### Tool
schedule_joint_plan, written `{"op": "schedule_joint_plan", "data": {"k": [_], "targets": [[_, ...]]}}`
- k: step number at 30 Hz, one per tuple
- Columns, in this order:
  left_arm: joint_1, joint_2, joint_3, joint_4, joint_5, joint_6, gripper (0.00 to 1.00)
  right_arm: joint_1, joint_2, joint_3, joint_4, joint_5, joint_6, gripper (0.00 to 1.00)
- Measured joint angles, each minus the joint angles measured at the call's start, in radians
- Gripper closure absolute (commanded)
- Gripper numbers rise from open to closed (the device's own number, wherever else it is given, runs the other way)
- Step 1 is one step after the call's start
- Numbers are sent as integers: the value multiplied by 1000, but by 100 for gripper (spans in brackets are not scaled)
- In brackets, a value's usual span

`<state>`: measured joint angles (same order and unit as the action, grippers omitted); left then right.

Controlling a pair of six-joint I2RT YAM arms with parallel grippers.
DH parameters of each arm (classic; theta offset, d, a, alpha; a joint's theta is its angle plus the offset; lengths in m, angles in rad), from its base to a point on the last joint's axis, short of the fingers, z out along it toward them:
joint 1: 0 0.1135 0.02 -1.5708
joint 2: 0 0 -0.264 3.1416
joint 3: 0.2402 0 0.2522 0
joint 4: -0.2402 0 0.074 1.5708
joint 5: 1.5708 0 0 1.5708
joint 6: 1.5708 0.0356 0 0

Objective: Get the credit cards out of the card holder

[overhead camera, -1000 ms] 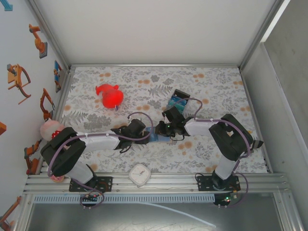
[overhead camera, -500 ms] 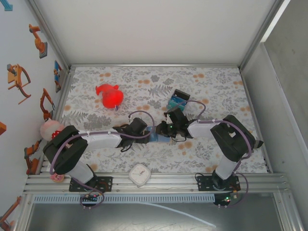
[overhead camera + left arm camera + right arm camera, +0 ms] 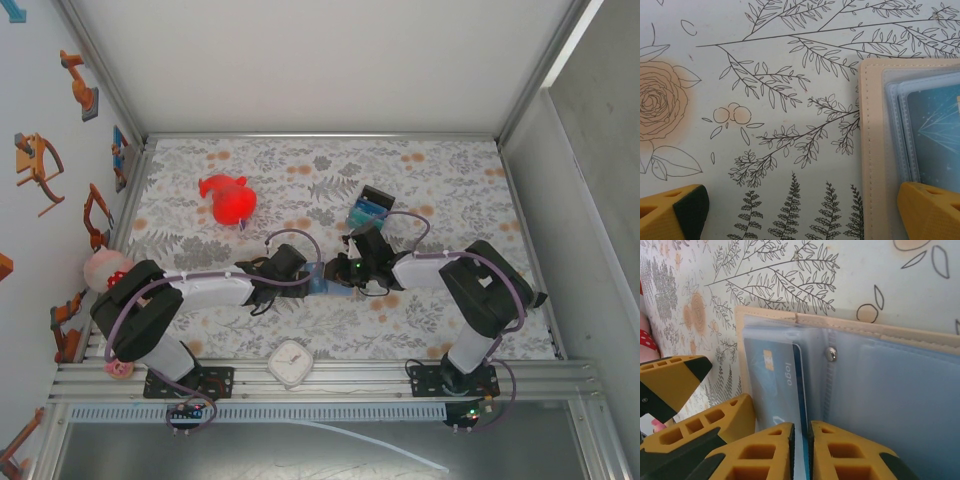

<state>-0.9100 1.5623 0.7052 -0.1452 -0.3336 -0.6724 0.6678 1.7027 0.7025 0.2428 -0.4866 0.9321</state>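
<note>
Right gripper [image 3: 342, 276] has crept a little right and nearer since a second ago; left arm barely shifted

Top view: both grippers meet mid-table over the card holder [image 3: 330, 289], which lies open on the floral cloth [image 3: 250, 160]. Black-edged blue block [image 3: 368, 210] just behind the right wrist. Red toy [image 3: 228, 200] well off to the left rear, white clock [image 3: 291, 362] at the near edge

Left wrist view: yellow fingers [image 3: 672, 212] spread wide, bare cloth between them. One sits over the tan stitched border of the card holder; contact cannot be told. Teal credit card [image 3: 940, 125] lies in a clear sleeve inside

Right wrist view: jaws drawn narrow, nipping the edge of the credit card, dark blue from here, still lodged in its clear pocket at the holder's end. Snap stud [image 3: 830, 354] just beside the pocket. Left gripper's fingers hang open alongside
</note>
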Motion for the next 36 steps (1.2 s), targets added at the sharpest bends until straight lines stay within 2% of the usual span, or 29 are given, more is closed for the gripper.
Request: {"op": "schedule_joint_plan", "data": {"k": [4, 10, 28, 36], "targets": [[0, 1, 2, -3, -3, -5, 3, -4, 0, -2, 19, -11, 8, 89], [0, 5, 7, -8, -4, -9, 3, -4, 0, -4, 40, -21, 15, 81], [-2, 11, 15, -17, -7, -16, 3, -6, 16, -8, 23, -19, 14, 78], [-6, 16, 21, -26, -10, -22, 3, -6, 20, 0, 13, -22, 14, 83]]}}
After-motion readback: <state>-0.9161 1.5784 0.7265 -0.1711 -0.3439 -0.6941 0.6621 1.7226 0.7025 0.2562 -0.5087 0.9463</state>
